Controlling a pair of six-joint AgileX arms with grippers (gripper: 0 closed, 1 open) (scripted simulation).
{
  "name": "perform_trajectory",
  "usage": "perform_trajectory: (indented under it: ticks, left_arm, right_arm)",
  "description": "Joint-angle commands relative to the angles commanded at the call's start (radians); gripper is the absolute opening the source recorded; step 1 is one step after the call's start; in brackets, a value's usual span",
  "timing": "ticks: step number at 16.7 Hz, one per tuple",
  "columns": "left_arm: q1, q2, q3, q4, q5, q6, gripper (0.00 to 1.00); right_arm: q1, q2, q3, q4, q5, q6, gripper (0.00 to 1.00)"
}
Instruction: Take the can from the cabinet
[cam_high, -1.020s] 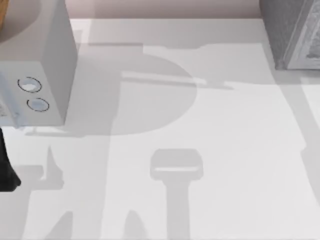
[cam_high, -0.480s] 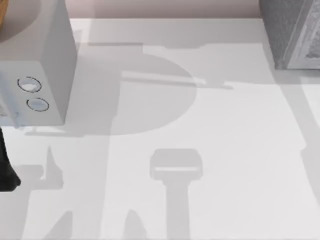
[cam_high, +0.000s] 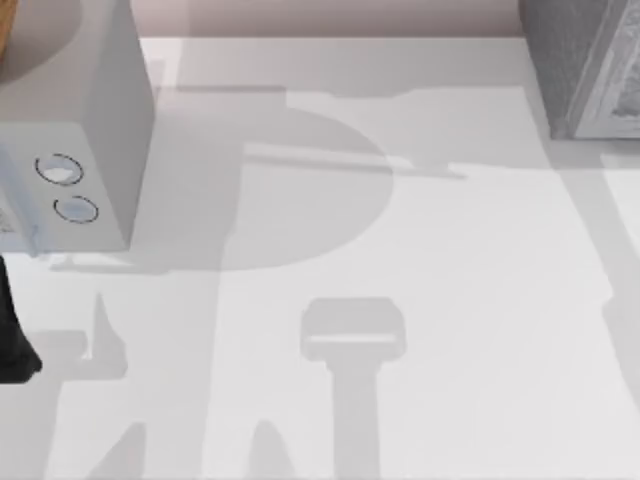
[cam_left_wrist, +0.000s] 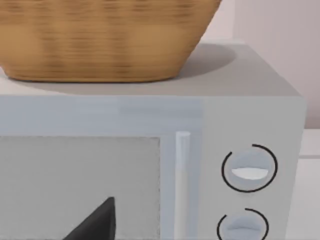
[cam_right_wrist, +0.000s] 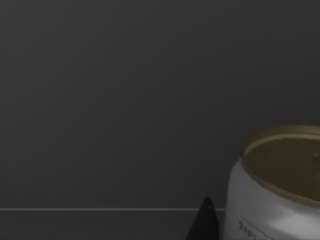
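In the right wrist view the can (cam_right_wrist: 276, 187), white-bodied with a dull gold top, stands upright on a dark floor in front of a dark grey wall. A dark tip of my right gripper (cam_right_wrist: 204, 223) shows just beside it, with a small gap between them. The cabinet (cam_high: 580, 65), a dark grey speckled box with a paler framed front, stands at the table's far right corner in the top view. My left gripper (cam_left_wrist: 95, 223) faces the front of a light-grey box, and that arm shows as a dark shape (cam_high: 12, 335) at the table's left edge.
A smooth light-grey box with two round dials (cam_high: 85, 150) stands at the back left. A woven basket (cam_left_wrist: 102, 37) rests on top of it. The white table (cam_high: 400, 250) stretches between that box and the cabinet, crossed by arm shadows.
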Motion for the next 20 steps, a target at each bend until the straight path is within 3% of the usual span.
perform_trajectory:
  ticks: [11,20]
  left_arm:
    - [0.0,0.0,0.0,0.0,0.0,0.0,1.0]
    - [0.0,0.0,0.0,0.0,0.0,0.0,1.0]
  right_arm:
    - [0.117,-0.442,-0.104,-0.336,0.113,-0.001,0.0]
    - [0.098,-0.525,-0.209,-0.297,0.1,-0.001,0.0]
